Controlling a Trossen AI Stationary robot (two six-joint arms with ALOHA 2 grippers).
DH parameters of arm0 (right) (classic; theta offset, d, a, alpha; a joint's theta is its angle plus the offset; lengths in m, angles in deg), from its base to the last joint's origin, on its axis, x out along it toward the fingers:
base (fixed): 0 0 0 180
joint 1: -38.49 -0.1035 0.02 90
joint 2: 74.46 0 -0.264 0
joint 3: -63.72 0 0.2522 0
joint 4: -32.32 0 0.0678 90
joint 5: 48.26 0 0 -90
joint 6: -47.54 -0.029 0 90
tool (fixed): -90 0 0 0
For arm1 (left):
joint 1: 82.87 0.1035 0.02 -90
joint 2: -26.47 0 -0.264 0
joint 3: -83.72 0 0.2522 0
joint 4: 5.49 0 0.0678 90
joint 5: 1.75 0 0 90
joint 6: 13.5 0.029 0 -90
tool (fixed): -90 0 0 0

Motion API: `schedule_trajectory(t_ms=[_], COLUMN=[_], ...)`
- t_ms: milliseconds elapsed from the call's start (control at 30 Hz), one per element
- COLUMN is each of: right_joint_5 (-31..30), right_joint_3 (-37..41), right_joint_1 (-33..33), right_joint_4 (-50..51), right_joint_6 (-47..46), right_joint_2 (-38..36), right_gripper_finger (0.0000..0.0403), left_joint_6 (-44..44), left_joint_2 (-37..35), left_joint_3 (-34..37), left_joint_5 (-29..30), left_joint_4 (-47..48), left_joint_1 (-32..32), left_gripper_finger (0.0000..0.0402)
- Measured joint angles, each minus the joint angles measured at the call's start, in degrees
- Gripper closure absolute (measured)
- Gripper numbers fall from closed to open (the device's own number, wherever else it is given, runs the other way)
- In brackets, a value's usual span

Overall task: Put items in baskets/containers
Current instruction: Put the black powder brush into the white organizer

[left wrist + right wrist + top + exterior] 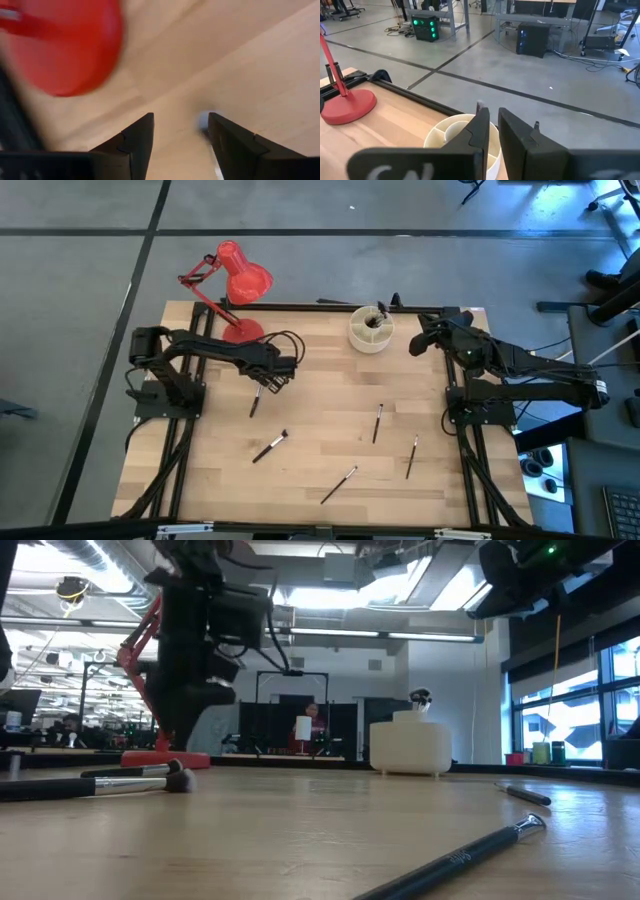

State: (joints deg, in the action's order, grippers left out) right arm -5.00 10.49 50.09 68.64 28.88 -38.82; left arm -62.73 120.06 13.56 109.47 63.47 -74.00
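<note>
The left gripper (268, 379), jaws spread, hangs over a brush (254, 401) at the table's nine o'clock. Light, stiff and slim, it suits a mid-handle pinch. The right gripper (418, 340), fingers nearly together and empty, waits at three o'clock of the organiser (370, 332).

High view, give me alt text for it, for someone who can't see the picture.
Seen from above, the left gripper hovers over one makeup brush on a wooden table, while the right gripper sits beside a cream-white organiser that already holds brushes. Four more brushes lie scattered nearer the front, and a red desk lamp stands at the back left corner.
</note>
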Motion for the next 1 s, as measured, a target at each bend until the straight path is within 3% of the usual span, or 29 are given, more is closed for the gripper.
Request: schedule_trajectory(t_ms=[200,367,467,767,900,1000], right_joint_5=[0.89,0.9,0.9,1.07,1.34,1.32], right_joint_3=[0.0,0.0,0.0,0.0,0.0,0.0], right_joint_1=[0.0,0.0,0.0,0.0,0.0,0.0], right_joint_4=[-0.02,-0.15,-0.49,-0.51,-0.55,-1.63], right_joint_6=[0.13,0.43,0.78,0.95,0.98,1.24], right_joint_2=[0.0,0.0,0.0,0.0,0.0,0.0], right_gripper_finger=[0.0361,0.0361,0.0361,0.0361,0.0361,0.0361], left_joint_6=[0.11,2.88,4.37,7.15,10.39,17.48], left_joint_2=[0.01,0.01,-0.05,0.08,0.06,0.06], left_joint_3=[6.42,8.03,8.12,7.73,3.66,-1.26], left_joint_5=[-8.13,-9.58,-10.84,-9.4,-5.74,-3.27], left_joint_4=[-11.45,-11.69,-12.08,-17.7,-23.32,-32.47], left_joint_1=[0.78,2.02,2.59,2.97,3.15,3.8], left_gripper_finger=[0.0201,0.0209,0.024,0.0387,0.0385,0.038])
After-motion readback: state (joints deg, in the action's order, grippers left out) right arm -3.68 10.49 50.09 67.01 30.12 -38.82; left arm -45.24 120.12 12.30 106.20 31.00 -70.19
